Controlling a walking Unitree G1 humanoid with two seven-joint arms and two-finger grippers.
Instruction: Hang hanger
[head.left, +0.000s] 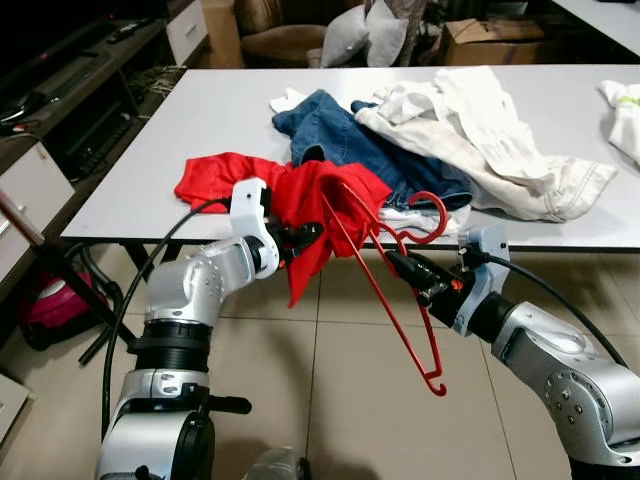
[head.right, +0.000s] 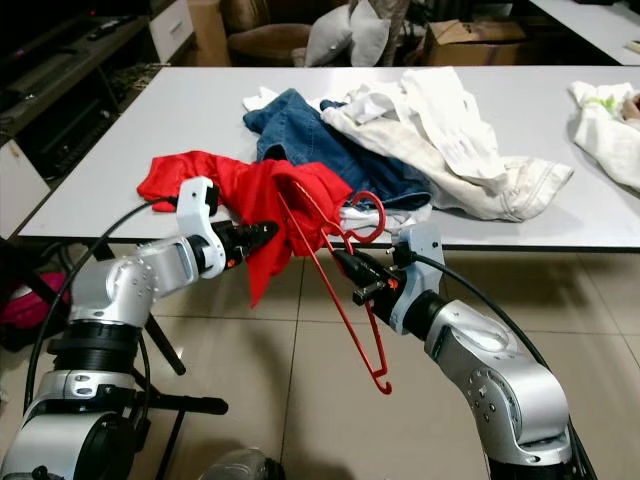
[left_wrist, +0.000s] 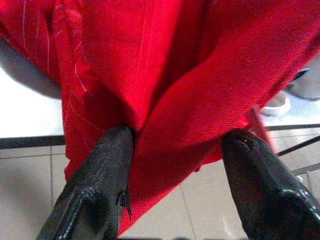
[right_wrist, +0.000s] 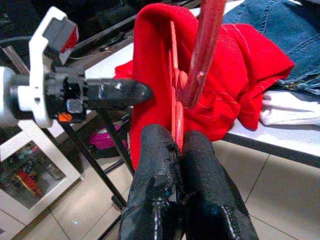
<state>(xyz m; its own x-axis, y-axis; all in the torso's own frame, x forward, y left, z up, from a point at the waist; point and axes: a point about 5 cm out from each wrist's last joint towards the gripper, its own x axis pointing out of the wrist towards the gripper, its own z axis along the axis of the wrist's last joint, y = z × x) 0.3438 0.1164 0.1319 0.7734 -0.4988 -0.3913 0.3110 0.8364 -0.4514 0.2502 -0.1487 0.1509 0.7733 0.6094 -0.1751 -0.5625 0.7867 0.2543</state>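
Observation:
A red plastic hanger hangs tilted in front of the table's near edge, hook up. My right gripper is shut on its upper arm, which shows pinched between the fingers in the right wrist view. A red garment lies on the white table and spills over the edge, draped around the hanger's upper end. My left gripper is pushed into the hanging cloth, open, with a fold of the red cloth bulging between its fingers.
Blue jeans and a heap of white clothes lie mid-table, with more white cloth at the far right. A dark cabinet runs along the left, a pink appliance below it. Tiled floor lies under my arms.

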